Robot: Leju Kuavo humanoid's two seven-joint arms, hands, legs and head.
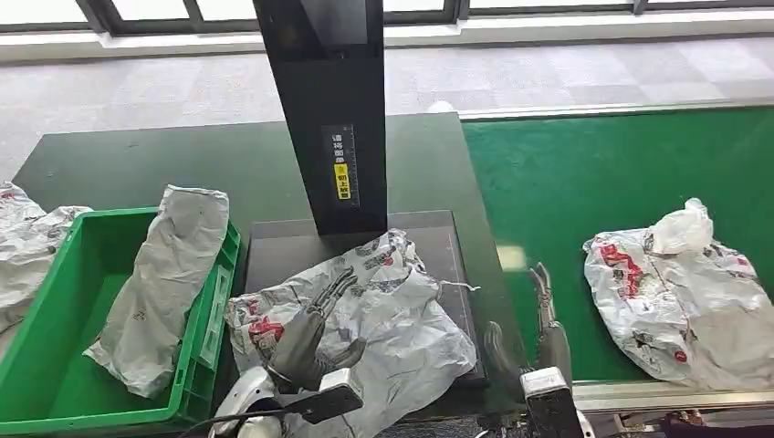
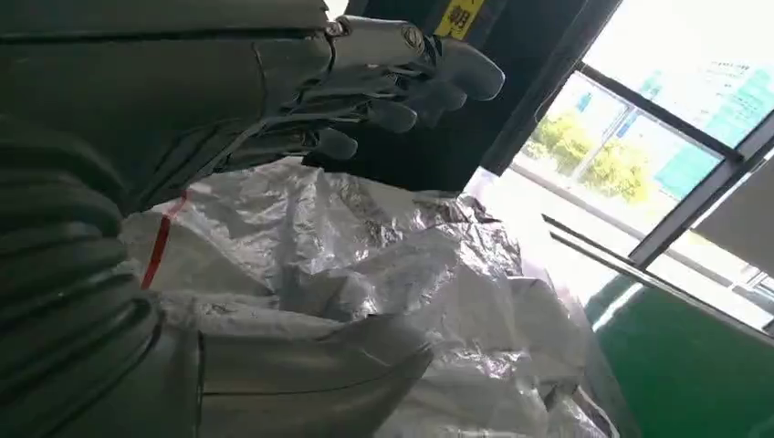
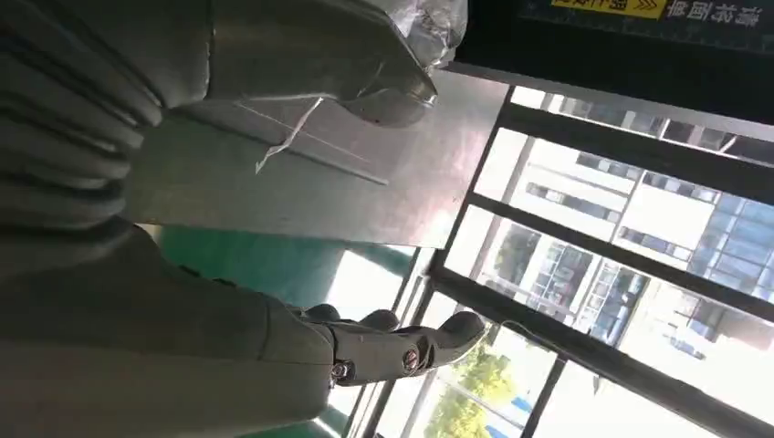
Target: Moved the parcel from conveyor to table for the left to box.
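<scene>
A crumpled grey parcel bag (image 1: 383,310) with red and black print lies on the dark plate (image 1: 456,246) of the table, in front of the black scanner column (image 1: 330,109). My left hand (image 1: 315,328) hovers over its left part, fingers spread and thumb apart; in the left wrist view the fingers (image 2: 402,73) stretch above the bag (image 2: 365,265) without closing on it. My right hand (image 1: 540,328) stands open just right of the plate, at the conveyor's edge, holding nothing; its fingers (image 3: 402,347) are straight in the right wrist view. Another printed parcel (image 1: 680,301) lies on the green conveyor (image 1: 584,182).
A green crate (image 1: 55,356) stands at the left with a grey parcel (image 1: 164,283) leaning over its right wall. More grey bags (image 1: 23,246) lie at the far left edge. The conveyor's metal rim (image 1: 666,394) runs along the near right.
</scene>
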